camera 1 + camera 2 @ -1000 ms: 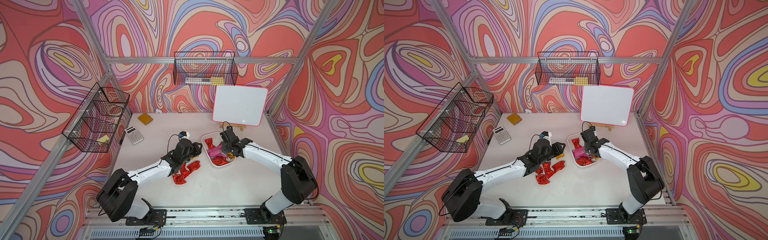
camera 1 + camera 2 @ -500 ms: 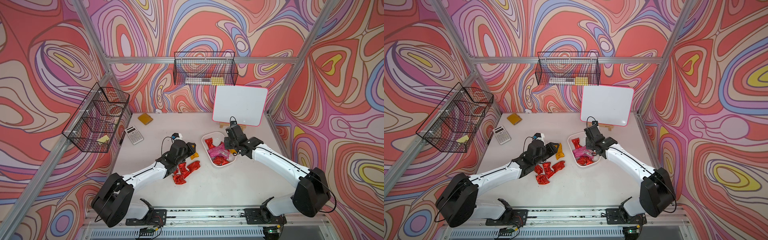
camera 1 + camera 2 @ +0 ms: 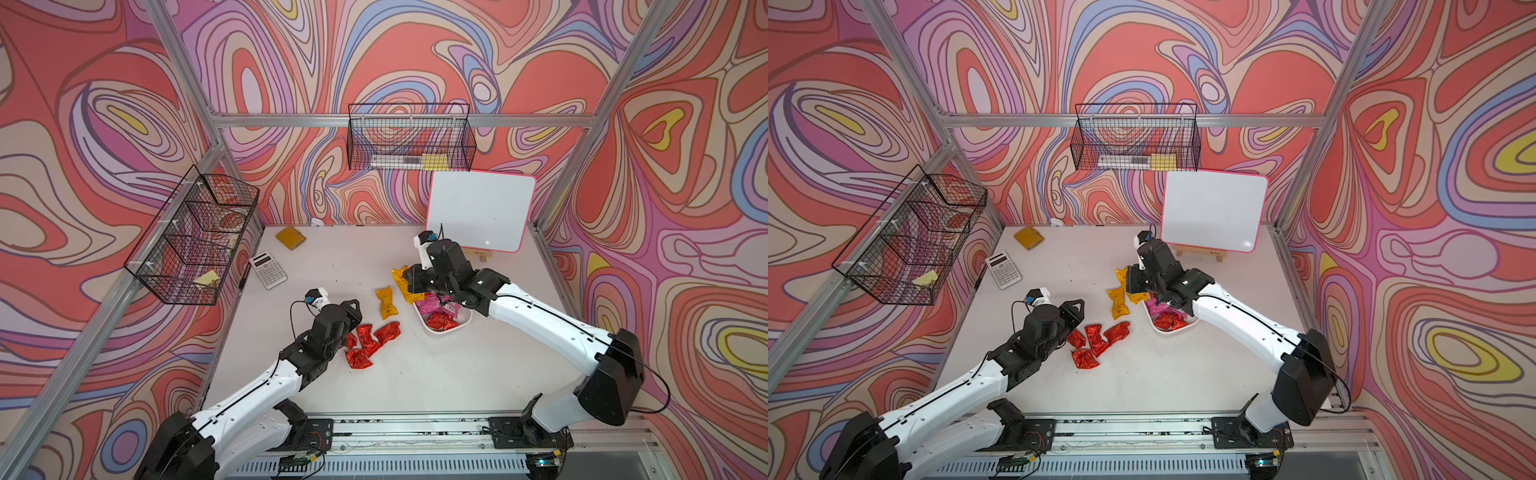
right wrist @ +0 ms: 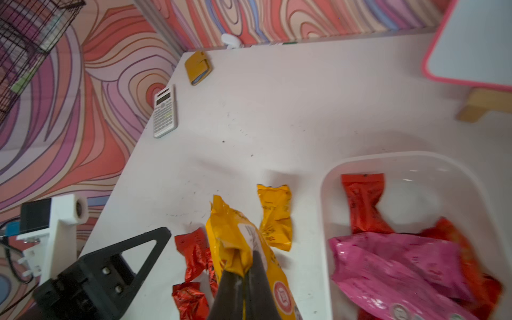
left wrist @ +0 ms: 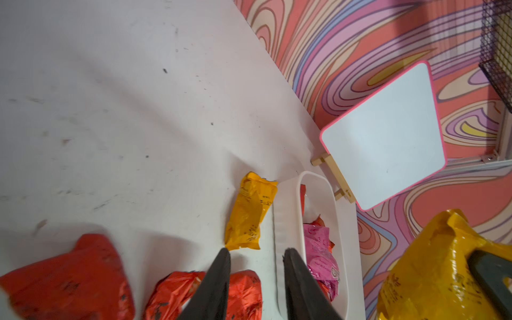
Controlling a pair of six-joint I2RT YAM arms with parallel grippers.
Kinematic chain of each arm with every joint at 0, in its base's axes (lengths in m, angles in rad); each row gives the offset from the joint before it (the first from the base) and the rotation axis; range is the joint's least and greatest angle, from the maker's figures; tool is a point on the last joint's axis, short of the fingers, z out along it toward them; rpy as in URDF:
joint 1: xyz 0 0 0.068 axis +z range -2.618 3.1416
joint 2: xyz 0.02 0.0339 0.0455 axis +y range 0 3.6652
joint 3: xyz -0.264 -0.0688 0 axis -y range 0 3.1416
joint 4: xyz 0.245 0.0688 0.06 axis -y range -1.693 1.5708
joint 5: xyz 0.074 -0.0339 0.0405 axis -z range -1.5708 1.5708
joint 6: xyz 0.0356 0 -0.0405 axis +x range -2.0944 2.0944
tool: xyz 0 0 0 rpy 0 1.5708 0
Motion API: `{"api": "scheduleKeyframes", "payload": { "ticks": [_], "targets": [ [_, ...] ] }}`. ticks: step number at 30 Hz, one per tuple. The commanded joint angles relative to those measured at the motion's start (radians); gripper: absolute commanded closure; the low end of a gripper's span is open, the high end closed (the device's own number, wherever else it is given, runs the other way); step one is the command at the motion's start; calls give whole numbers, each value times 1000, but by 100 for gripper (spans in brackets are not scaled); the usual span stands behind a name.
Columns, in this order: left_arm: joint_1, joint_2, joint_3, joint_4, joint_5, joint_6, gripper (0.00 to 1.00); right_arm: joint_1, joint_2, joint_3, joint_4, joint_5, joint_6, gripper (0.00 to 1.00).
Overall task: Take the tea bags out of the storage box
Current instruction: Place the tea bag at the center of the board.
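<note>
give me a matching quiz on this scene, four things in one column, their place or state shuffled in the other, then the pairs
1 pink tea bags
2 calculator
3 left pincer
4 right pincer

a shut on a yellow tea bag
b in the storage box
c open, holding nothing
d on the table, outside the box

Pairs: 1-b, 2-d, 3-c, 4-a

Tea bags (image 4: 401,263) crinkly glossy foil; storage box (image 4: 401,156) smooth white plastic.
</note>
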Motion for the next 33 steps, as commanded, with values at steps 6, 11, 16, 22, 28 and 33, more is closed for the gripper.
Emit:
{"api": "scheduleKeyframes", "payload": {
  "ticks": [6,11,16,22,28,33],
  "targets": [
    [5,-196,-40,-264,-125,-48,63,25,275,80,126,-101,154,98],
    [6,-221,-53,-270,-99,-52,62,26,421,163,153,-116,168,97],
    [6,-205,-55,-194,-39,6,62,25,497,200,141,-88,164,82],
    [6,-94,-14,-57,99,120,54,24,384,138,171,-26,97,54],
    [6,74,30,137,257,161,53,-30,240,54,90,74,-13,50],
    [5,218,84,274,358,165,53,-129,209,9,-25,127,-136,50]
  ]
}}
